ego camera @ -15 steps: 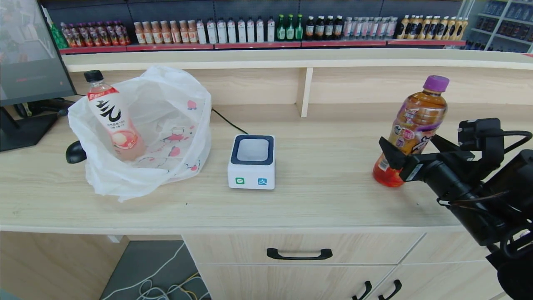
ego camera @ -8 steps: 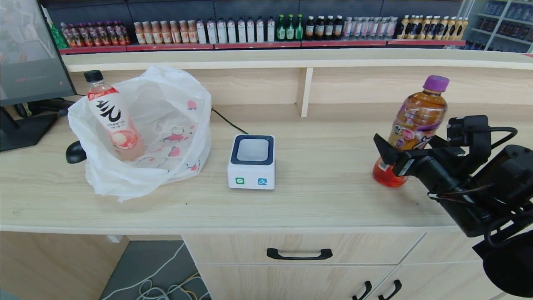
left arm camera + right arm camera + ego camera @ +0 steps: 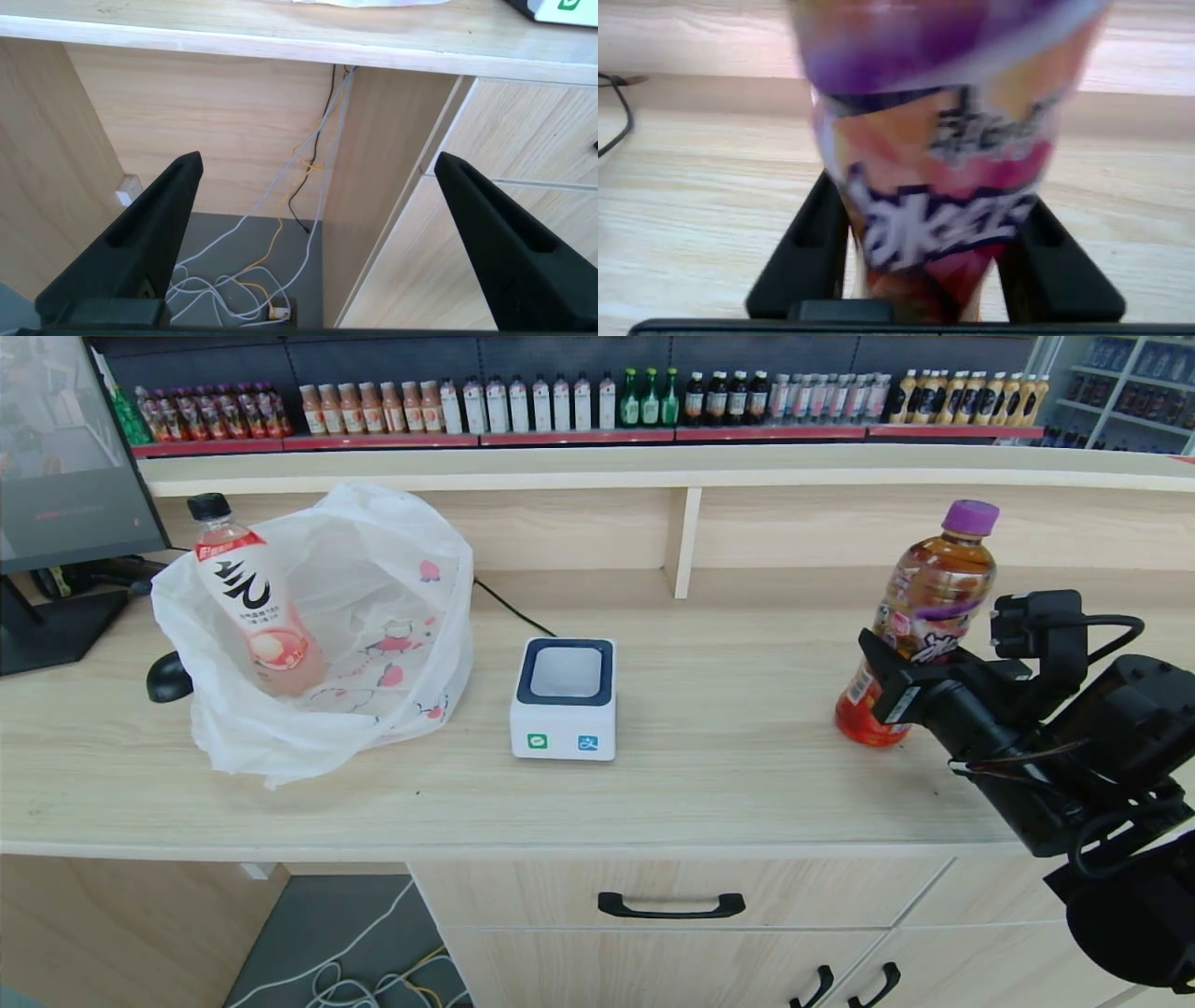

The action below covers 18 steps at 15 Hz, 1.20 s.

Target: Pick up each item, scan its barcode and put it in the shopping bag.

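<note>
An orange tea bottle with a purple cap stands slightly tilted at the right of the wooden counter. My right gripper is shut on its lower body. In the right wrist view the bottle sits between the two black fingers, which press against its sides. A white barcode scanner sits mid-counter. At the left, the white shopping bag stands open with a pink bottle leaning inside. My left gripper hangs open below the counter's edge, holding nothing.
A monitor and a black mouse sit at the far left. A black cable runs behind the scanner. A raised back shelf with an upright divider borders the counter. Bare counter lies between scanner and tea bottle.
My right gripper has closed in on the tea bottle and shifted slightly left. The bottle has moved a little up and left with it.
</note>
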Motion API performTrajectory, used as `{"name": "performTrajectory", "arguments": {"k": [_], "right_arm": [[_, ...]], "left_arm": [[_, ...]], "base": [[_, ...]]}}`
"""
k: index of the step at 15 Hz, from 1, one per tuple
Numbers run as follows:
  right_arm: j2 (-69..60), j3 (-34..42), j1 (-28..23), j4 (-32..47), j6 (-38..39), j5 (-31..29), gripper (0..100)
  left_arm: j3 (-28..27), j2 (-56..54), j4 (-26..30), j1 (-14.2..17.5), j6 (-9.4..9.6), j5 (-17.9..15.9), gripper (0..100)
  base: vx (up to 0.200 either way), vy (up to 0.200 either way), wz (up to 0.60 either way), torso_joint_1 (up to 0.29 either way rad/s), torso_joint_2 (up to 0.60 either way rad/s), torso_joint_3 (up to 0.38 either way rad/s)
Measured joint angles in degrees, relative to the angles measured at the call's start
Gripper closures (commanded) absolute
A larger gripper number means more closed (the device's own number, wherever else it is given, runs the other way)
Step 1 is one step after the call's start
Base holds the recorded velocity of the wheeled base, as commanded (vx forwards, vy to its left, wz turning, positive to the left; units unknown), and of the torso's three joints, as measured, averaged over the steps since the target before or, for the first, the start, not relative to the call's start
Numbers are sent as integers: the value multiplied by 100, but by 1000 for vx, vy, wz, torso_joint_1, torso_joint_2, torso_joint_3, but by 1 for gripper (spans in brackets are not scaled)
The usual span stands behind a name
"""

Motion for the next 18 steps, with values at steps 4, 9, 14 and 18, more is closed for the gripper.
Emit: {"name": "performTrajectory", "arguments": {"k": [4, 9, 14, 18], "right_arm": [[5, 5, 0, -9, 11, -2, 100], [-50, -22, 0, 9, 94, -5, 100], [-155, -9, 2, 5, 104, -5, 100], [-260, 41, 9, 5, 149, -2, 100]], "left_arm": [[0, 0, -4, 0, 0, 0, 0], [0, 0, -4, 0, 0, 0, 0], [0, 0, -1, 0, 0, 0, 0], [0, 0, -1, 0, 0, 0, 0]], "base": [[0, 0, 0, 0, 0, 0], [0, 0, 0, 0, 0, 0], [0, 0, 0, 0, 0, 0], [0, 0, 0, 0, 0, 0]]}}
